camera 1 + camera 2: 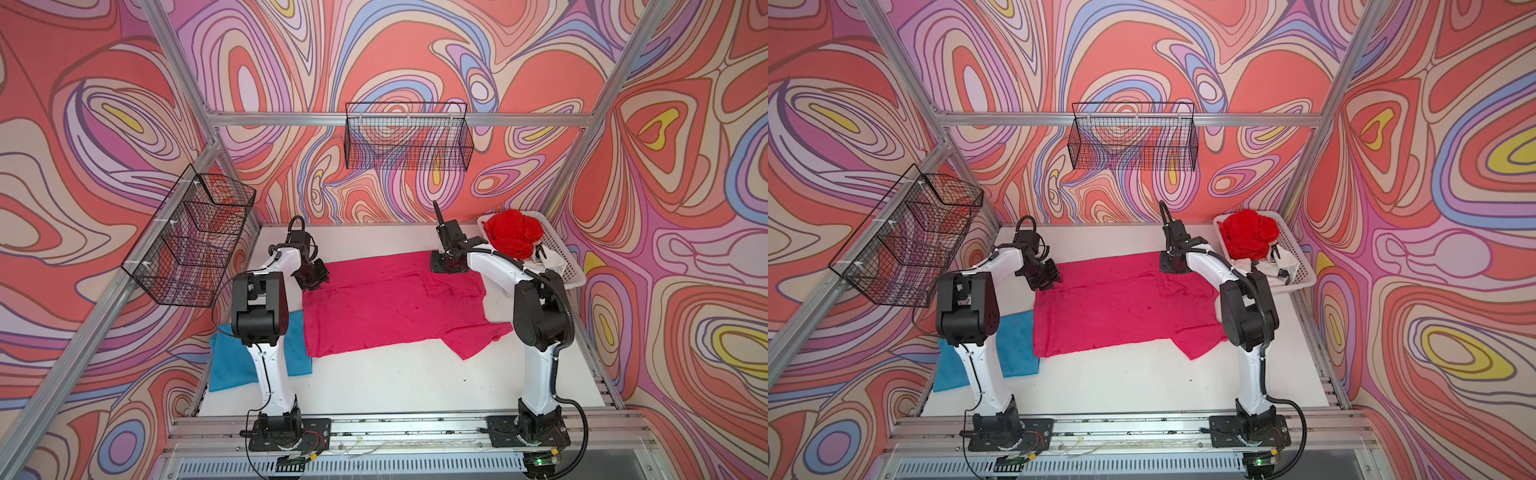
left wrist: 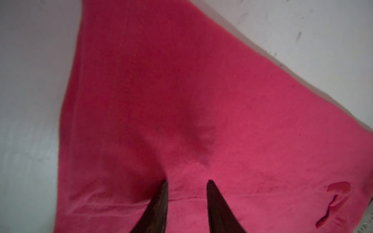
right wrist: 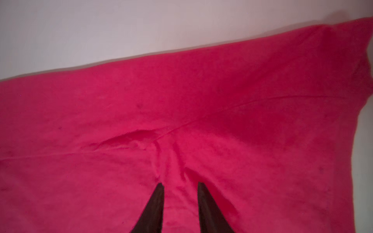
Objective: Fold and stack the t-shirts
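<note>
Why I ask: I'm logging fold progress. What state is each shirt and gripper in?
Pink shirt: spread on the table, one sleeve sticking out.
Teal shirt: folded, flat at the table's left edge.
Red shirt: bunched up in the basket.
White shirt: crumpled in the basket beside the red one.
Left gripper: open, over the pink shirt.
Right gripper: open, over the pink shirt.
</note>
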Motion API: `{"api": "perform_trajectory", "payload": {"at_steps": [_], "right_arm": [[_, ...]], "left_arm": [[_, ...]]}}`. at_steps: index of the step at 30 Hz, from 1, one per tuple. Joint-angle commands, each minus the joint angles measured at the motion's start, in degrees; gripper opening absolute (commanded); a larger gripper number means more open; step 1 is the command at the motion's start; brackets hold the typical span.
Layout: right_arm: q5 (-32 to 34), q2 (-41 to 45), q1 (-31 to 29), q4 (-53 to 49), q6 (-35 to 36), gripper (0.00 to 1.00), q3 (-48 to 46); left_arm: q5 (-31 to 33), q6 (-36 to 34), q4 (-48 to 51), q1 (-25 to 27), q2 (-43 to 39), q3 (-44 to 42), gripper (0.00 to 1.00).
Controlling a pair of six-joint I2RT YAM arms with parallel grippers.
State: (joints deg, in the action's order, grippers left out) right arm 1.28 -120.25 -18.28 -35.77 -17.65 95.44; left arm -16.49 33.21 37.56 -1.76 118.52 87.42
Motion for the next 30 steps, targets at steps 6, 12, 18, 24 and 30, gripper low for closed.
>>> {"api": "perform_trajectory", "payload": {"at_steps": [6, 12, 18, 24, 30], "right_arm": [[1.27, -11.75, 6.53, 0.75, 1.85, 0.31, 7.15], [1.66, -17.72, 8.01, -0.43, 1.83, 0.31, 13.34], [2.49, -23.05, 10.15, -1.91, 1.99, 0.32, 20.29], [1.07, -27.59, 10.9, -2.79, 4.12, 0.34, 27.61], [-0.38, -29.55, 11.42, -4.41, 5.56, 0.4, 34.84]], "left_arm": [[-1.1, -0.32, 3.37, 0.18, 4.8, 5.11, 0.35], [-2.51, -0.07, 5.12, 0.23, 10.69, 11.02, 0.35], [-4.19, 0.89, 6.76, 0.35, 16.86, 18.8, 0.34], [-6.38, 1.24, 9.03, 0.97, 22.85, 28.15, 0.34], [-8.11, 2.04, 7.86, 1.32, 22.67, 30.6, 0.35]]}}
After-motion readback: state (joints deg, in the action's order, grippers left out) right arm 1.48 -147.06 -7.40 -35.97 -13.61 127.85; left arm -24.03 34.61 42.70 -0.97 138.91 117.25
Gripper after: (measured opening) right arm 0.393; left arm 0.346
